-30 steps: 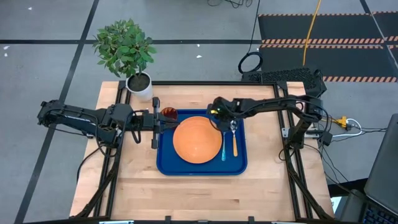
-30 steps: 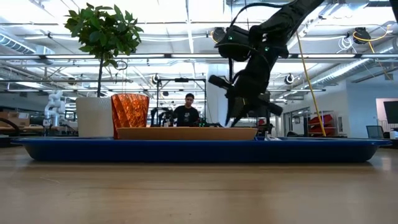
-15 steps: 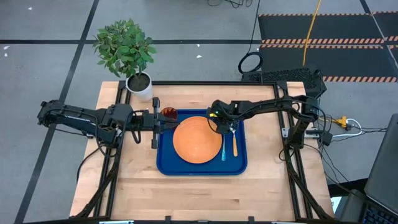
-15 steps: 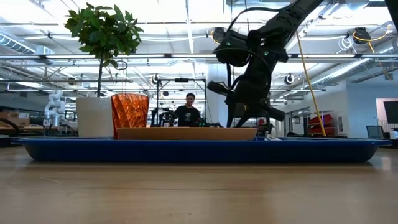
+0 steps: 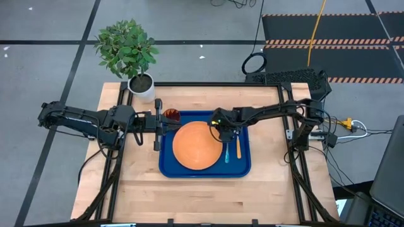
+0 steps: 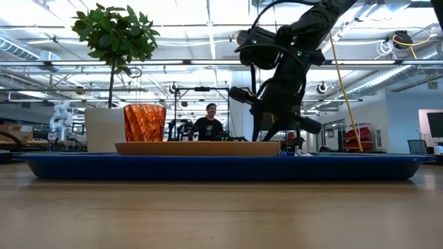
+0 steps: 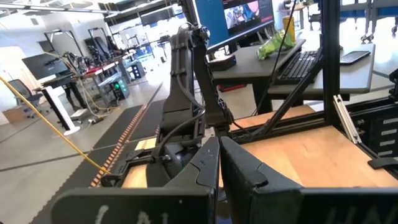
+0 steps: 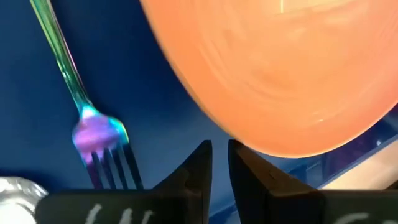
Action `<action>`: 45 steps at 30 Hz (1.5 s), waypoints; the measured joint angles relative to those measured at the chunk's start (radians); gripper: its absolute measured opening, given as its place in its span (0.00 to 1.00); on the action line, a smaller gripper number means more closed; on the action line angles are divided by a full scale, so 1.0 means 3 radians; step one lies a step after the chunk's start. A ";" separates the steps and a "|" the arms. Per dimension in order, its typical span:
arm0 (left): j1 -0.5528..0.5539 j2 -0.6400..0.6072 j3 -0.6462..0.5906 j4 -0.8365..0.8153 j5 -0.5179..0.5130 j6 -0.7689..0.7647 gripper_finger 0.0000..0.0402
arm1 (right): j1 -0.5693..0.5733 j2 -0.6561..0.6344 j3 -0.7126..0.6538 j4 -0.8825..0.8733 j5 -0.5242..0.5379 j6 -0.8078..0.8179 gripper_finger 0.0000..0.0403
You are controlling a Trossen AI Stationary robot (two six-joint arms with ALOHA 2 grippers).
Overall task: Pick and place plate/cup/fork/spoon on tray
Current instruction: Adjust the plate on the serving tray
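The right gripper (image 5: 220, 130), fingers nearly pressed together and holding nothing, hangs at the orange plate's (image 5: 196, 145) edge — plate, fork (image 5: 227, 153), spoon (image 5: 238, 147) and cup (image 5: 172, 115) all on the blue tray (image 5: 205, 171). The left gripper (image 5: 158, 123) waits — closed — beside the tray.

The high view looks straight down on the whole table (image 5: 208, 189); the low view sits at tabletop height, facing across into the room. Both share the tray (image 5: 243, 167) — the right wrist view hangs close above it.
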 joint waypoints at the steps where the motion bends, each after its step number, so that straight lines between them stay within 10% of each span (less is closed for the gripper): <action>1: 0.0000 0.0000 0.0000 -0.0005 0.0000 0.0000 0.05 | 0.0021 0.0000 0.0000 0.0000 0.0001 0.0000 0.11; 31: 0.0001 -0.0001 0.0000 -0.0045 0.0000 -0.0006 0.05 | 0.0081 -0.0458 0.0000 -0.0086 0.0441 0.0382 0.11; 45: 0.0001 0.0000 0.0001 -0.0046 0.0000 -0.0022 0.05 | 0.0122 -0.0885 0.0000 -0.0545 0.0482 0.3156 0.11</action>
